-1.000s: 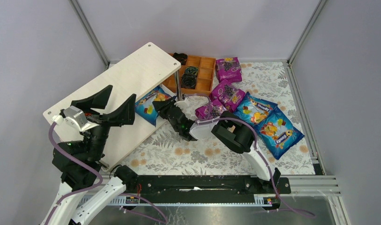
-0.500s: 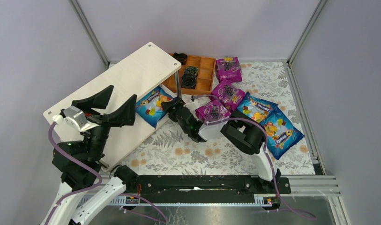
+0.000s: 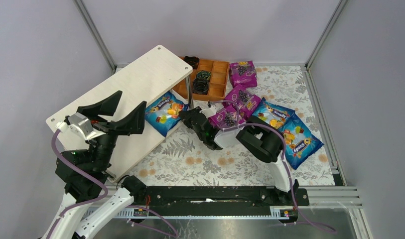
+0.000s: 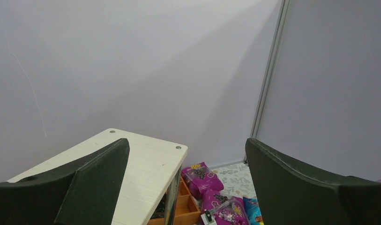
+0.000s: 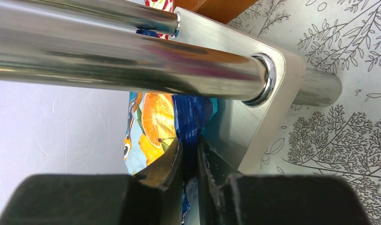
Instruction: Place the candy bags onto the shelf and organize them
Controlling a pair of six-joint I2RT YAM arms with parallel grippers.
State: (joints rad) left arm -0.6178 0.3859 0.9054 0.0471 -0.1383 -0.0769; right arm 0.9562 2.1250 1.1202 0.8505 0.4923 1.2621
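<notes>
nearest me, both arm bases sit at the table's front edge. the left arm is reared up on the l side. its left gripper [image 3: 118, 113] is spread wide w/ nothing betw. the fingers, hanging above the near half of the shelf [image 3: 130, 92] top board. its wrist cam shows the two dark fingers well apart, framing the pale board and the back wall.

the right arm reaches fwd and leftward over the floral table cover [image 3: 190, 164]. the right gripper [image 3: 186, 115] is pinching the near-right edge of a blue candy bag [image 3: 164, 110]. in the wrist view the fingers [image 5: 216, 168] nip the bag's blue seam, jaws nearly together w/ only the film betw. them. that bag lies at the shelf's right side, its left part tucked under the top board, just beside a thin metal post [image 3: 189, 92]. can't tell if it rests on the lower board or on the table cover.

just right of the gripper lies a purple grape bag [image 3: 225, 117], close against the right arm. a second purple bag [image 3: 242, 98] sits a bit further back. off to the r are two more blue bags [image 3: 272, 114], one overlapping the other.

furthest back is an orange-brown compartment tray [image 3: 217, 82] holding black coiled rings [image 3: 201, 82]. a third purple bag [image 3: 243, 73] lies just beside its right wall. one loose black ring [image 3: 192, 60] sits at the tray's back-left corner, by the shelf.
</notes>
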